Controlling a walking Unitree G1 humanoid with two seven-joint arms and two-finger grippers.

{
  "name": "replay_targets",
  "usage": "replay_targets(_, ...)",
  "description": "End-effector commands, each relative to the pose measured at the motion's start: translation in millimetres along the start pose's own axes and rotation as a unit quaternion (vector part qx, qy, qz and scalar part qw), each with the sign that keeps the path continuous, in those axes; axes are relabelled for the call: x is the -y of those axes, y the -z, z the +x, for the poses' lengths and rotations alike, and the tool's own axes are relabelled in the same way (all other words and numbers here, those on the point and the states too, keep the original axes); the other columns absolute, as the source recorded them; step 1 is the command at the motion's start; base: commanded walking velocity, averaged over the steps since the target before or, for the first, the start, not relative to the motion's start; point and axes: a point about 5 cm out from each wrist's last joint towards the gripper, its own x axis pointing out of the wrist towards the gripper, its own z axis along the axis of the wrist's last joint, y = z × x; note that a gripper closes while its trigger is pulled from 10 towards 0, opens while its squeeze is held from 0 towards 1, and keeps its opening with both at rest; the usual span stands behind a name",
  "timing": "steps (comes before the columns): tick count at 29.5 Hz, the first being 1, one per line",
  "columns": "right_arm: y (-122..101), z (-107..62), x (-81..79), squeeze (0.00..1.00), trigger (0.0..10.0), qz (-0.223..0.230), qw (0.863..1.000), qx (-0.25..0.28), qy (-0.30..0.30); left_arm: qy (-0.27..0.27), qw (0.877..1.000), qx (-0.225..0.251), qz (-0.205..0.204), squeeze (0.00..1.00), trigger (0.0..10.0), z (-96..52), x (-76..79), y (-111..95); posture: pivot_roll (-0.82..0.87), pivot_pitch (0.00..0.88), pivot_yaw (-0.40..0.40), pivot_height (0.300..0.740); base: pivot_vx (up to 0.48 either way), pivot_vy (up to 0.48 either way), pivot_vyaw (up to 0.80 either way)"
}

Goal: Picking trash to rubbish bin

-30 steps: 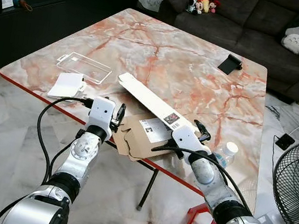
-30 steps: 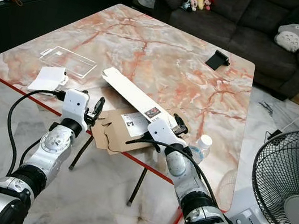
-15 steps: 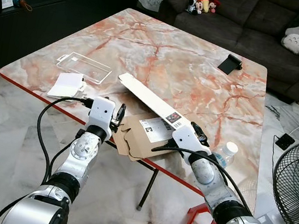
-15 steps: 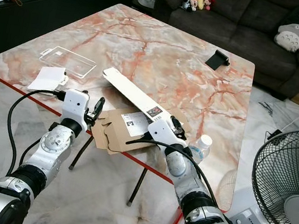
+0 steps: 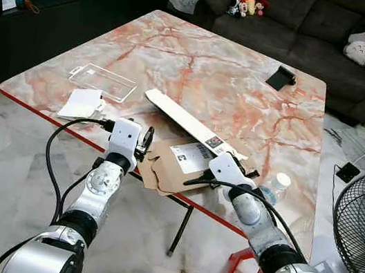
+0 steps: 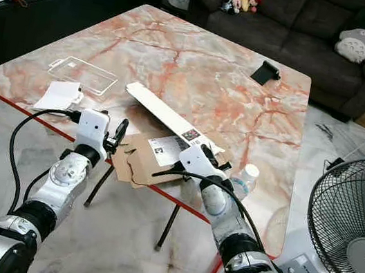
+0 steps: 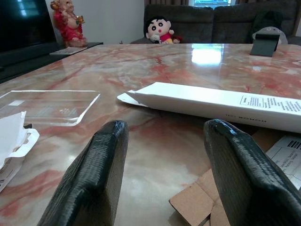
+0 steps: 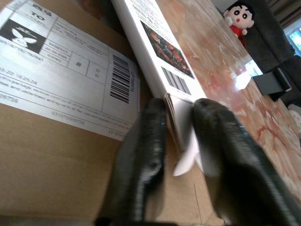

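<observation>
In right pincer: white box end.

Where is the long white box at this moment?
The long white box lies near the table's front edge, its near end over the flat cardboard and pinched by the right hand.

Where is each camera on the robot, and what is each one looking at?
Left eye view: on the head, looking down at the marble table; both silver arms show.
Right eye view: beside it, same scene; the fan shows more fully.
Left wrist view: on the left wrist, looking along the open left gripper across the table at the long white box.
Right wrist view: on the right wrist, its right gripper shut on that box's end, over the flat cardboard.
Shared: both wrist views show the white box and a doll on the sofa.
</observation>
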Motion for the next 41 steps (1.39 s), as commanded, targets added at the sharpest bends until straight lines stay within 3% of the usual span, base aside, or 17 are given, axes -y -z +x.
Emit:
replay_targets(1,-1.6,1.0,1.3,0.0,0.0,0.0,1.0,0.002,-0.003,0.012,1.0,-0.005,0.007,0.0,10.0,0.3,5.0,0.7,0.02,0.046,-0.125,0.74,0.0,0.0,0.0)
replay_targets(15,-4.0,1.8,2.2,0.0,0.0,0.03,1.0,0.006,0.003,0.01,1.0,-0.006,0.008,0.0,10.0,0.2,4.7,1.0,0.02,0.042,-0.124,0.74,0.0,0.0,0.0)
replay_targets(20,-4.4,2.3,4.8,0.0,0.0,0.063,0.998,0.004,0.01,0.01,1.0,-0.006,0.008,0.0,10.0,0.2,4.9,1.1,0.02,0.042,-0.124,0.74,0.0,0.0,0.0)
replay_targets(21,-4.5,2.5,5.5,0.0,0.0,0.071,0.997,0.004,0.012,0.01,1.0,-0.006,0.008,0.0,10.0,0.2,4.9,1.1,0.02,0.042,-0.124,0.74,0.0,0.0,0.0)
replay_targets(23,-6.0,3.9,10.6,0.0,0.0,0.141,0.99,0.003,0.025,0.008,1.0,-0.006,0.006,0.0,10.0,0.0,4.7,1.3,0.02,0.041,-0.122,0.74,0.0,0.0,0.0)
replay_targets(28,-12.7,5.6,16.1,0.0,0.0,0.205,0.978,0.025,0.034,0.007,1.0,-0.006,0.003,0.0,10.0,-0.2,4.8,1.5,0.02,0.04,-0.121,0.74,0.0,0.0,0.0)
replay_targets(29,-14.8,6.0,17.0,0.0,1.6,0.22,0.974,0.032,0.035,0.007,1.0,-0.006,0.003,0.0,10.0,-0.2,4.9,1.5,0.02,0.04,-0.121,0.74,0.0,0.0,0.0)
replay_targets(30,-16.1,6.2,17.5,0.0,1.6,0.23,0.972,0.036,0.036,0.007,1.0,-0.006,0.002,0.0,10.0,-0.3,4.9,1.6,0.02,0.04,-0.121,0.74,0.0,0.0,0.0)
replay_targets(31,-20.5,6.7,19.5,0.0,10.0,0.251,0.966,0.052,0.038,0.007,1.0,-0.005,0.001,0.0,10.0,-0.2,5.2,1.4,0.02,0.038,-0.121,0.74,0.0,0.0,0.0)
replay_targets(41,-36.8,7.3,26.2,0.0,10.0,0.289,0.95,0.112,0.045,-0.007,1.0,0.014,-0.011,0.0,10.0,0.4,4.2,-3.4,0.02,0.039,-0.122,0.74,0.0,0.0,0.0)
